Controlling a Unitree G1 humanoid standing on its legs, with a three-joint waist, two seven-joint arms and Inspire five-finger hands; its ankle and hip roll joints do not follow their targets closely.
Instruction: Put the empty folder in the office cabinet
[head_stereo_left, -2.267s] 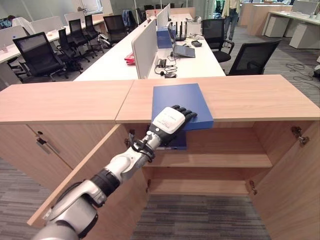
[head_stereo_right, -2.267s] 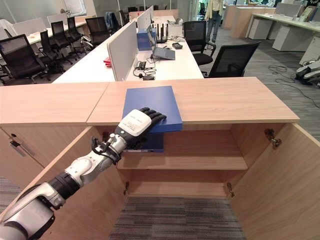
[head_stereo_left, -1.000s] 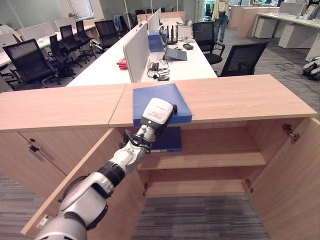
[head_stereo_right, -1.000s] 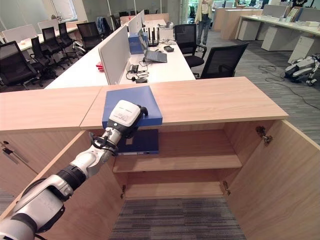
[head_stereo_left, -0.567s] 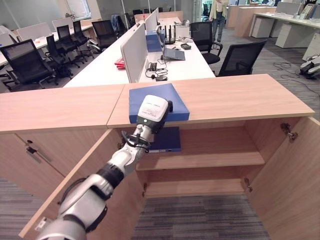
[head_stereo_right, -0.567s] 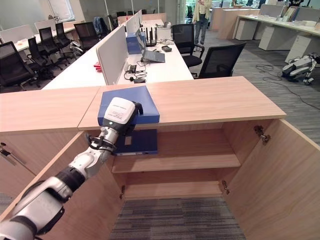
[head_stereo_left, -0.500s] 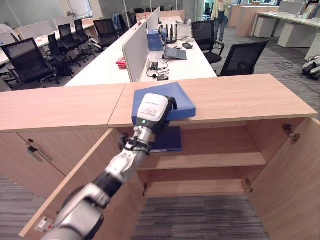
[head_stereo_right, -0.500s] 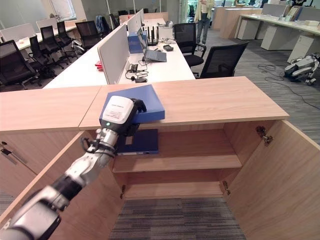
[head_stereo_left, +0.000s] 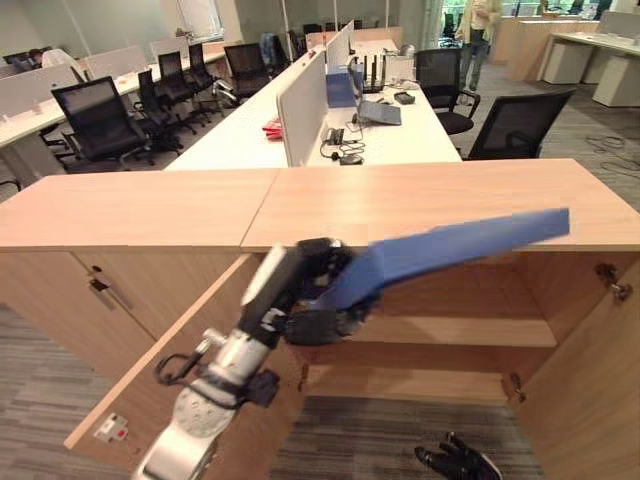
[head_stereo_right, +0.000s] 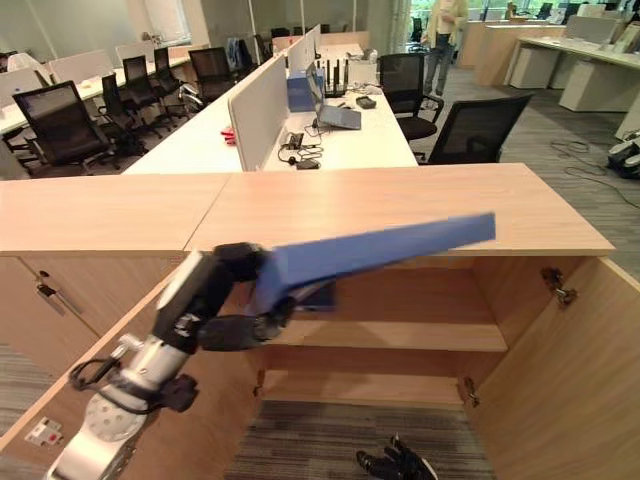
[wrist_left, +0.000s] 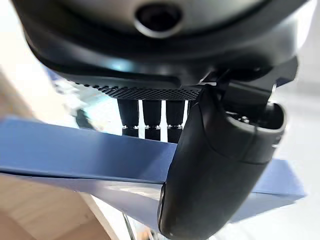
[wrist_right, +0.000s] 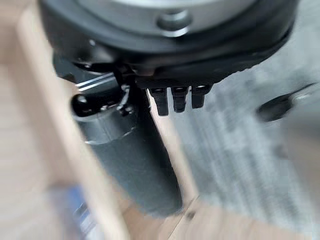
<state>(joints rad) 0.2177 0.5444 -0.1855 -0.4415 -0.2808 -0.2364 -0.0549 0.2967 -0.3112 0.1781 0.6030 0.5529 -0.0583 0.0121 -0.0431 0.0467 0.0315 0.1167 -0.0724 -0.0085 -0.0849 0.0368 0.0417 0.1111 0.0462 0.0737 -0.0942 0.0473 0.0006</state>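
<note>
My left hand (head_stereo_left: 305, 295) is clamped on the blue folder (head_stereo_left: 450, 245), thumb under, fingers over, holding it tilted in air before the open cabinet (head_stereo_left: 450, 330). No writing legible. Right hand (head_stereo_left: 455, 462) low, fingers relaxed, partly cut off.

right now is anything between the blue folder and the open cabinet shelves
Nothing visible blocks it. The left hand is shut on the blue folder, held tilted in front of the office cabinet, whose doors stand open. Another blue folder already lies at the upper shelf's left end; the rest of the shelf looks free.
</note>
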